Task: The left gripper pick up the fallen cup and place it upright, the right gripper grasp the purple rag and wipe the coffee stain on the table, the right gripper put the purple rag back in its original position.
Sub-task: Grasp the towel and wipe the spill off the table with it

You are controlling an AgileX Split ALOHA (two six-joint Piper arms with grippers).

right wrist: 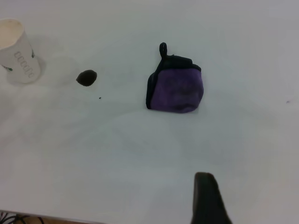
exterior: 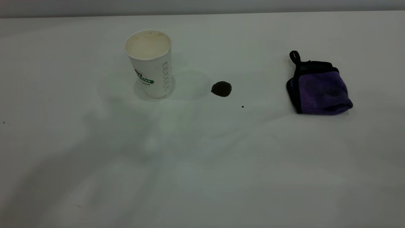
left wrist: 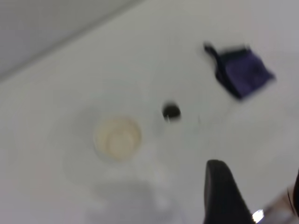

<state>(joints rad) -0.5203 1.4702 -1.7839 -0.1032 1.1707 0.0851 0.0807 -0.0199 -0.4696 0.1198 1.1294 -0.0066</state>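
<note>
The cup [exterior: 149,63] stands upright on the table [exterior: 202,164], toward the far left, its open mouth up and its cream inside showing. Just to its right lies the coffee stain [exterior: 221,89], a round dark blot, with a tiny dark speck [exterior: 242,106] a little nearer and to the right. Well to the right of both sits the purple rag [exterior: 319,88], folded, its black loop pointing to the far side. Neither arm appears in the exterior view. The left wrist view shows one dark finger [left wrist: 224,196] of the left gripper, high above the table, clear of the cup [left wrist: 117,137] and holding nothing; that claw is partly open. The right wrist view shows one dark finger [right wrist: 208,198] of the right gripper, nearer than the rag [right wrist: 176,86] and well apart from it; that claw is open.
</note>
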